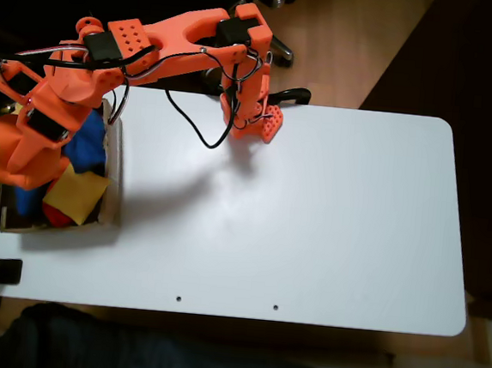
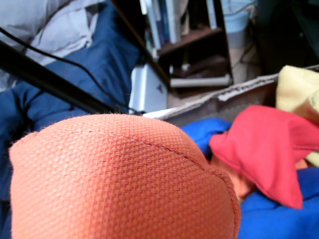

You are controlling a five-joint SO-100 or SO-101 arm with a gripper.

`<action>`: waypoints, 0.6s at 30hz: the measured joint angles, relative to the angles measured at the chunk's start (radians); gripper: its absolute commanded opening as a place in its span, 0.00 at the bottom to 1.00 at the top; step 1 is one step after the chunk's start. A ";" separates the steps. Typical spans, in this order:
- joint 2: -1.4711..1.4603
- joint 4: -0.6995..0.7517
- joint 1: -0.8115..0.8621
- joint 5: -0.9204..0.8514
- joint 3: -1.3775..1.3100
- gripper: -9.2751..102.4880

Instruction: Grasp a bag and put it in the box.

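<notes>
The pincer (image 1: 11,159) is seen clenched on the orange bag (image 2: 119,179), held just above the cardboard box (image 1: 115,151) at the bench (image 1: 312,216) edge, where red, blue and yellow bags lie; only the release is judged left.

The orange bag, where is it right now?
In the fixed view, the orange bag is at far left, over the box, above the blue bag.

White tabletop (image 1: 328,226) with rounded corners (mostly bare in the fixed view), carrying a cardboard box (image 1: 114,172) at its left edge.
</notes>
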 measured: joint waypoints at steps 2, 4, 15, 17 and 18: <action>-0.009 -0.011 0.002 0.000 0.000 0.10; -0.012 -0.021 0.005 0.000 0.002 0.10; -0.060 -0.066 0.012 -0.003 0.002 0.10; -0.072 -0.080 0.017 -0.003 0.002 0.10; -0.077 -0.083 0.017 -0.003 0.002 0.10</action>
